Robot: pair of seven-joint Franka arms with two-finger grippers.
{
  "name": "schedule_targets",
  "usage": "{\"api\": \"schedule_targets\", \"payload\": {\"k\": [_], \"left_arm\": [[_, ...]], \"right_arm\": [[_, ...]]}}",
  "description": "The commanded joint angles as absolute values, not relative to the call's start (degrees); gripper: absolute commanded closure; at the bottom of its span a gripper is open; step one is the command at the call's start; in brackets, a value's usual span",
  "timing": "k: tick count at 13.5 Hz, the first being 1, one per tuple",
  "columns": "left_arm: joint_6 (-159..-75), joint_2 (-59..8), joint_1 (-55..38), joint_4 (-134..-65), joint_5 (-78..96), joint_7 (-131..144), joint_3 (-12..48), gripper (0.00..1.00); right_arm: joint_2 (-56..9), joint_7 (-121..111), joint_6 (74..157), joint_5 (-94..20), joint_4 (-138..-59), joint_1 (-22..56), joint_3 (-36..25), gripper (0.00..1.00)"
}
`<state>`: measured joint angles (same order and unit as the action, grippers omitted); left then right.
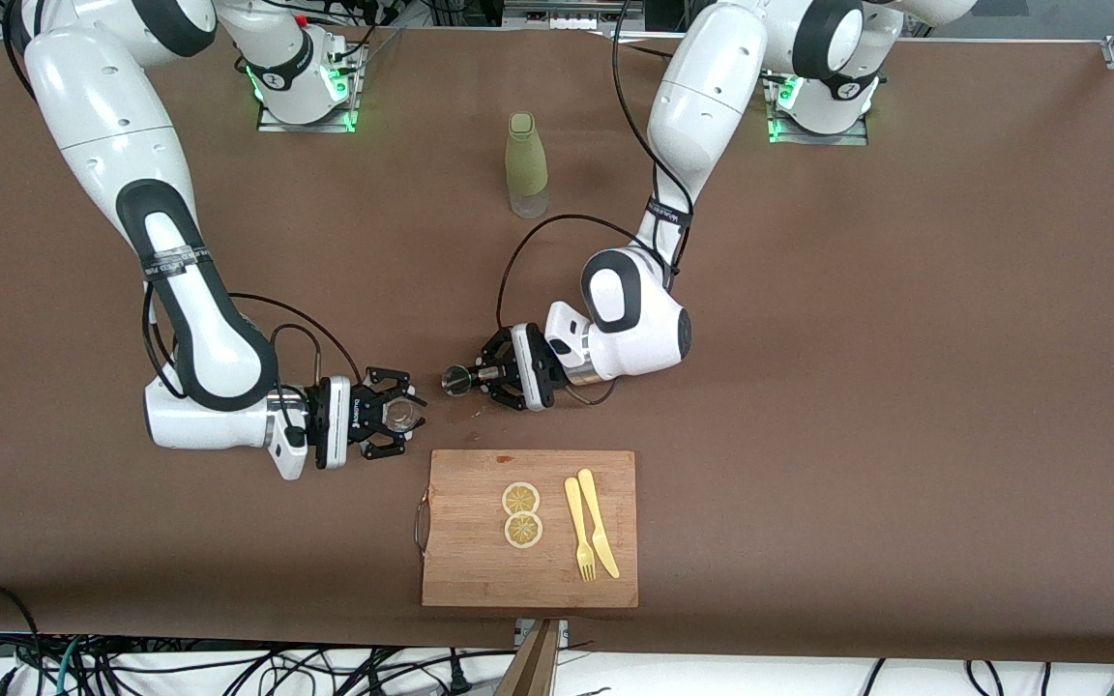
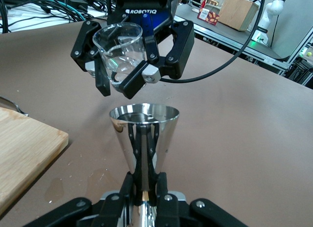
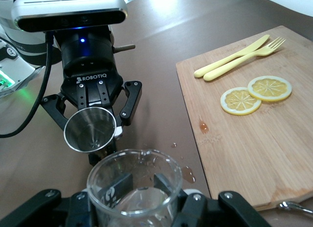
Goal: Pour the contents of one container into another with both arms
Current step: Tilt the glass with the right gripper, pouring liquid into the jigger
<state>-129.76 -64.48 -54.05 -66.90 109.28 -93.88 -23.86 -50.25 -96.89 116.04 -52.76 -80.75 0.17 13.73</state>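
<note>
The silver jigger (image 1: 461, 379) is tilted, mouth up, in my left gripper (image 1: 491, 375), which is shut on its narrow waist, low over the table's middle. In the left wrist view its upper cone (image 2: 143, 134) points toward the glass cup (image 2: 122, 56). My right gripper (image 1: 400, 414) is shut on that clear glass cup (image 1: 403, 414), held well above the table a short way from the jigger's mouth. The right wrist view shows the cup's rim (image 3: 134, 184) up close and the jigger's open mouth (image 3: 90, 130) facing it. The two containers are apart, not touching.
A wooden cutting board (image 1: 465, 570) lies nearer the front camera than both grippers, carrying two lemon slices (image 1: 521, 513) and a yellow fork and knife (image 1: 592, 525). An olive-green bottle (image 1: 526, 164) stands farther from the front camera, between the bases. Small wet spots (image 3: 188, 174) mark the table by the board.
</note>
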Motion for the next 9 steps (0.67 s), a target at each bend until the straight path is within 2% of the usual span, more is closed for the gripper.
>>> {"api": "schedule_targets", "payload": {"k": [1,5,9], "left_arm": [[-130.3,-66.7,-54.5,-63.4,112.1,-93.3,-25.0,1.00],[-130.7,-67.1,-54.4,-63.3,112.1,-93.3,-25.0,1.00],[-131.8,-68.0,-54.4,-62.0,112.1,-93.2,-25.1,1.00]], "right_arm": [[-49.4,-91.8,115.0,-48.7,-80.3,-0.1,14.9,0.70],[-49.0,-86.2,115.0,-42.4,-78.1,-0.1,17.4,0.70],[-48.9,-81.6,110.1,-36.7,-77.4,-0.2,17.7,0.70]]}}
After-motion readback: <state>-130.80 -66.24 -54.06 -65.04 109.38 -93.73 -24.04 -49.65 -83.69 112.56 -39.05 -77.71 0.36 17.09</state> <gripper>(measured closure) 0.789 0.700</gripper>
